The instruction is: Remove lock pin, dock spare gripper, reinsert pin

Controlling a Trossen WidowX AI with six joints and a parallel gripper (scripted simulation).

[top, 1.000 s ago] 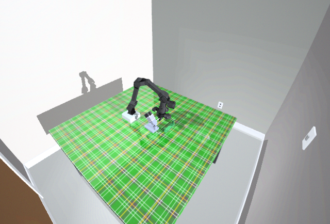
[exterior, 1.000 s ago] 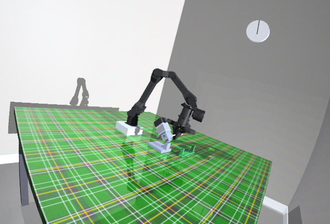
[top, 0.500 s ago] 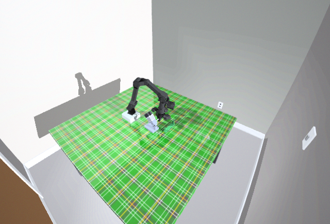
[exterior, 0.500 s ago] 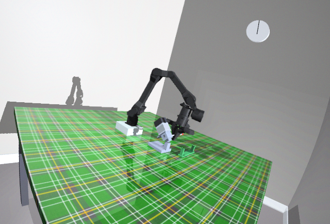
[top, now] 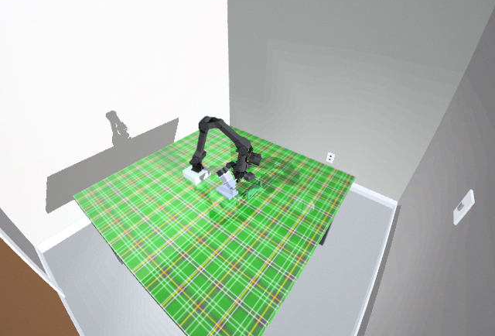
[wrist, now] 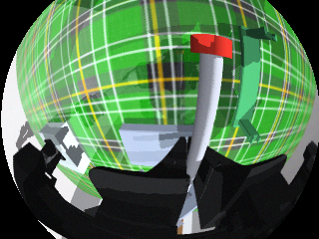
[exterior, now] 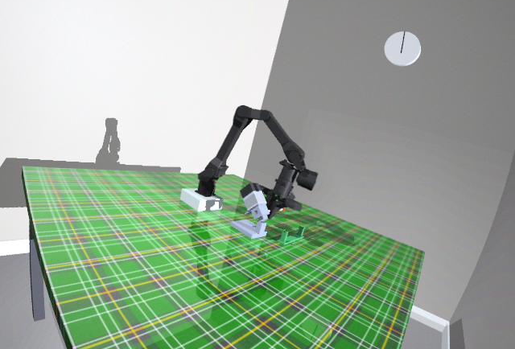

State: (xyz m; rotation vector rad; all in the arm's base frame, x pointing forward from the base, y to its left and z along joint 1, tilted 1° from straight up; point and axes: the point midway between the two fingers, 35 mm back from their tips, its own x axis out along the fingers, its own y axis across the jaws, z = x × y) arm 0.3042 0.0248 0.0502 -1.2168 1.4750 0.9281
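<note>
The lock pin [wrist: 205, 105] [exterior: 282, 209] is a pale rod with a red head [wrist: 211, 46]. My gripper [top: 238, 180] [exterior: 270, 215] [wrist: 186, 141] is shut on its shaft, with the red head sticking out to one side. The lavender mount [top: 227, 193] [exterior: 245, 228] [wrist: 155, 145] stands on the table beside my fingers. The spare gripper [top: 227, 176] [exterior: 253, 199], pale with dark jaws, appears seated tilted in its socket, jaws up. My fingertips are close beside the socket. The pin's far end is hidden, so whether it enters the socket's hole cannot be told.
A green cradle [top: 253, 191] [exterior: 293, 240] [wrist: 249, 82] with two end posts stands empty near the mount, on the side away from the arm's white base [top: 190, 176] [exterior: 192, 200]. The table has a green plaid top [top: 223, 260] [exterior: 175, 291].
</note>
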